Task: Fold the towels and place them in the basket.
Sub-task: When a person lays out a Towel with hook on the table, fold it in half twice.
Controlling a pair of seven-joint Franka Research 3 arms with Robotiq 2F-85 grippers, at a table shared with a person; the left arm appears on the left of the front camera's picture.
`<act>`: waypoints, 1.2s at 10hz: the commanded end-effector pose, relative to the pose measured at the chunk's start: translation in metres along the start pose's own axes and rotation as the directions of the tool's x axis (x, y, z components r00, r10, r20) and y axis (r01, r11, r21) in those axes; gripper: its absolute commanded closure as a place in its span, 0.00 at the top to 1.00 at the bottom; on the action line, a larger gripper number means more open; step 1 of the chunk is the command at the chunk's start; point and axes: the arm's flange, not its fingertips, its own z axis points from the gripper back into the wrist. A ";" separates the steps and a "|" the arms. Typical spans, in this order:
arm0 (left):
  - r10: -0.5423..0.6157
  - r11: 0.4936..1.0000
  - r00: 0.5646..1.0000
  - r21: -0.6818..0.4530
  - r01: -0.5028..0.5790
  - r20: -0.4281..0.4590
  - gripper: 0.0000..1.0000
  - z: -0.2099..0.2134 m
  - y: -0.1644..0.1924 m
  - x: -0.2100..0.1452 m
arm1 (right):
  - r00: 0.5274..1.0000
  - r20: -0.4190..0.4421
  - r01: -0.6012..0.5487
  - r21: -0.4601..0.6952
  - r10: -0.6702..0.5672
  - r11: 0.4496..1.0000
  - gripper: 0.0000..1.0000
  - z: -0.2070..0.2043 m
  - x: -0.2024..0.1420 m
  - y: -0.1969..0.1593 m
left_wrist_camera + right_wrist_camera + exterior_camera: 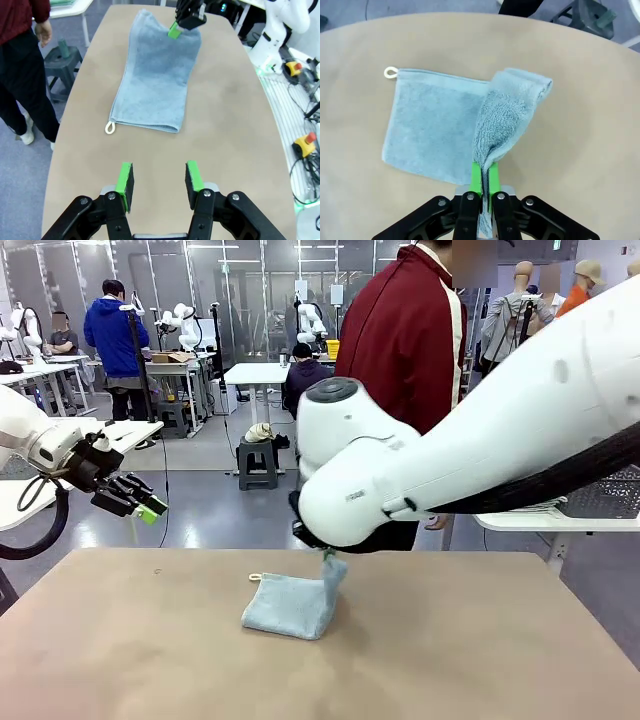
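Fold step in hand, by the look. Table (480, 640): towel (290, 605) lies mid-table, one edge raised. R gripper (482, 174) is clamped tight on that edge, cloth bunched just beyond the tips. L gripper (159, 180) hovers well apart, jaws parted, empty. Next prob.: carry edge across toward loop (391, 72) side, lay flat, let go.

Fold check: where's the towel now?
Front view: the towel lies centred on the table, one end pinched and lifted by the right gripper; the left gripper hangs open off its left.
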 end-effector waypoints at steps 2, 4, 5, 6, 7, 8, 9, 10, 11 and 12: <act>-0.010 1.000 1.000 -0.006 0.010 0.000 0.54 0.000 0.003 0.001 | 0.987 -0.054 0.147 -0.046 -0.149 0.988 0.00 -0.033 0.005 0.054; -0.010 1.000 1.000 -0.006 0.010 0.000 0.54 0.000 0.003 0.001 | 0.979 -0.083 0.183 -0.027 -0.185 0.983 0.00 -0.042 -0.008 0.078; -0.010 1.000 1.000 -0.006 0.010 0.000 0.54 0.000 0.003 0.001 | 0.977 -0.066 0.201 -0.025 -0.202 0.979 0.00 -0.046 -0.012 0.086; -0.010 1.000 1.000 -0.006 0.010 0.000 0.54 0.000 0.003 0.001 | 0.974 -0.065 0.217 -0.014 -0.218 0.976 0.00 -0.052 -0.014 0.093; -0.010 1.000 1.000 -0.006 0.010 0.000 0.54 0.000 0.003 0.001 | 0.973 -0.074 0.219 -0.020 -0.220 0.976 0.00 -0.057 -0.017 0.099; -0.010 1.000 1.000 -0.006 0.010 0.000 0.54 0.000 0.003 0.001 | 0.971 -0.070 0.226 -0.027 -0.227 0.974 0.00 -0.062 -0.019 0.104; -0.010 1.000 1.000 -0.006 0.010 0.000 0.54 0.000 0.003 0.001 | 0.969 -0.030 0.243 -0.016 -0.243 0.970 0.00 -0.067 -0.019 0.108; -0.010 1.000 1.000 -0.006 0.010 0.000 0.54 0.000 0.003 0.001 | 0.967 -0.030 0.254 -0.013 -0.254 0.967 0.00 -0.071 -0.019 0.111; -0.010 1.000 1.000 -0.006 0.010 0.000 0.54 0.000 0.003 0.001 | 0.959 0.005 0.282 -0.009 -0.282 0.959 0.00 -0.076 -0.019 0.115; -0.010 1.000 1.000 -0.006 0.010 0.000 0.54 0.000 0.003 0.001 | 0.948 0.057 0.312 0.003 -0.312 0.950 0.00 -0.081 -0.018 0.117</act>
